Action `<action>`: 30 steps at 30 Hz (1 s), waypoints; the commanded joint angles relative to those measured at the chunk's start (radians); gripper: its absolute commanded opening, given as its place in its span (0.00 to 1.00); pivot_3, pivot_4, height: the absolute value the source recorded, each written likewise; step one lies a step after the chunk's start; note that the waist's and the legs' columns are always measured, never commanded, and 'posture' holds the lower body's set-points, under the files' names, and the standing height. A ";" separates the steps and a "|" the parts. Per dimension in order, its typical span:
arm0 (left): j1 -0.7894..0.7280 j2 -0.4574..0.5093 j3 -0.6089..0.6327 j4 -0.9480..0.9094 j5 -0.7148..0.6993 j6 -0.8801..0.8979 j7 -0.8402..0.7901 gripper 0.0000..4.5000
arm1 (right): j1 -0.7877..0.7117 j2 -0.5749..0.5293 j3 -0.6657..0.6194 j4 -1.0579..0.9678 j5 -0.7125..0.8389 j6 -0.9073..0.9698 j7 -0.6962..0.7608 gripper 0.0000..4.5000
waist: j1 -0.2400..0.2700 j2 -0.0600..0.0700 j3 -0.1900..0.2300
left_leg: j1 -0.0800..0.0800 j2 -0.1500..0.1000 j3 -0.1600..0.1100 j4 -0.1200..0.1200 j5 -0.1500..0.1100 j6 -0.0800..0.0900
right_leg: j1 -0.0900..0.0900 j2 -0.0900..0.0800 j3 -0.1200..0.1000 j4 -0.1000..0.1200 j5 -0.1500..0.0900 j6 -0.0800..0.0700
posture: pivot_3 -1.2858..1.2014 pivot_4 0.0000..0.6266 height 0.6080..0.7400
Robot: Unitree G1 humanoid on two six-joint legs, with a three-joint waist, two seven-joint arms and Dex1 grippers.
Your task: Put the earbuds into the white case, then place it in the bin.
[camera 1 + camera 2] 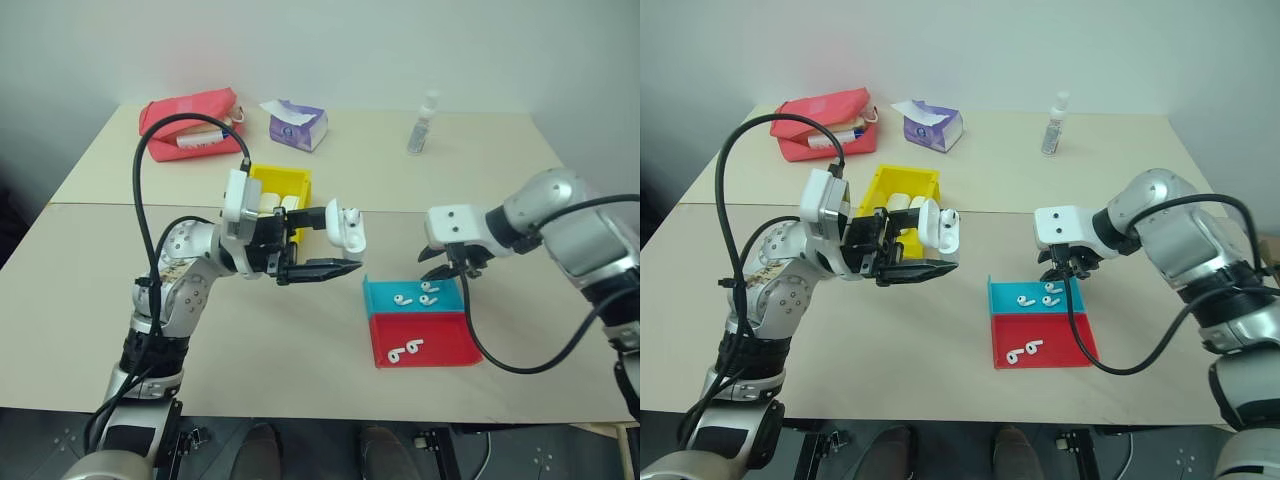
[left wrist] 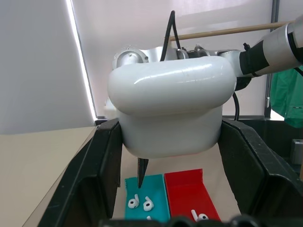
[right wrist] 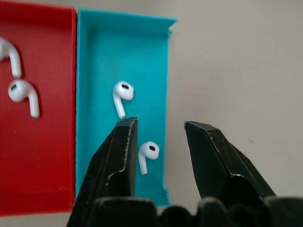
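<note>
Left eye view shows the left gripper (image 1: 318, 243) clamped on the white case (image 1: 346, 229) aloft, right gripper (image 1: 449, 271) jaws apart over earbuds (image 1: 415, 297) in the turquoise tray (image 1: 381, 294); loading and the bin (image 1: 285, 184) remain.

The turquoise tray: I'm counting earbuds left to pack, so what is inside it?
Three white earbuds lie in the turquoise tray. The right tool hangs over its far corner and may hide a little of the floor there.

Head stereo looks down over table (image 1: 300, 330); wrist cameras close, sharing turquoise tray (image 3: 94, 56).
</note>
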State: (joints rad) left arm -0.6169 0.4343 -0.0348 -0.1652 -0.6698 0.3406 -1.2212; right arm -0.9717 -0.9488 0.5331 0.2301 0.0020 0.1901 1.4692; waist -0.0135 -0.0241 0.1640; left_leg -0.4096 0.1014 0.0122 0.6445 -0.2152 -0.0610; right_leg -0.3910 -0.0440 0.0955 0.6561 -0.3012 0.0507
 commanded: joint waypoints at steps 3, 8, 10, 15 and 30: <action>0.003 0.006 0.017 -0.039 -0.012 -0.004 0.017 0.62 | -0.038 0.036 0.003 0.106 -0.078 -0.217 0.095 0.43 | 0.000 0.000 0.000 | 0.000 0.000 0.000 0.000 0.000 0.000 | 0.000 0.000 0.000 0.000 0.000 0.000 | 0.52 0.24 1.00; 0.018 0.008 0.018 -0.058 -0.014 -0.002 0.029 0.62 | -0.042 0.075 0.017 0.182 -0.135 -0.336 0.133 0.43 | 0.000 0.000 0.000 | 0.000 0.000 0.000 0.000 0.000 0.000 | 0.000 0.000 0.000 0.000 0.000 0.000 | 0.52 0.24 1.00; 0.023 0.010 0.020 -0.065 -0.015 0.000 0.032 0.62 | -0.046 0.085 0.019 0.209 -0.149 -0.372 0.139 0.43 | 0.000 0.000 0.000 | 0.001 0.000 0.000 0.000 0.000 0.000 | 0.001 0.000 0.000 0.000 0.000 0.000 | 0.52 0.24 1.00; 0.037 0.021 0.027 -0.080 -0.020 0.003 0.039 0.62 | -0.036 0.098 0.027 0.245 -0.181 -0.438 0.141 0.43 | 0.000 0.000 0.000 | 0.001 0.000 0.000 0.000 0.000 -0.001 | 0.001 0.000 0.000 0.001 0.000 0.000 | 0.52 0.24 1.00; 0.046 0.035 0.034 -0.106 -0.034 0.017 0.049 0.62 | -0.001 0.121 0.029 0.266 -0.212 -0.498 0.143 0.43 | 0.000 0.000 0.000 | 0.002 0.000 0.000 0.000 0.000 -0.001 | 0.002 0.000 0.000 0.001 0.000 0.000 | 0.52 0.24 1.00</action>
State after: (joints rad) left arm -0.5711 0.4624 -0.0206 -0.2282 -0.6753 0.3542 -1.1766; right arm -0.9693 -0.8237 0.5762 0.5020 -0.2104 -0.2868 1.5561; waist -0.0132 -0.0240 0.1640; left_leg -0.4075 0.1014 0.0125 0.6447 -0.2148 -0.0616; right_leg -0.3895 -0.0441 0.0959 0.6571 -0.3011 0.0505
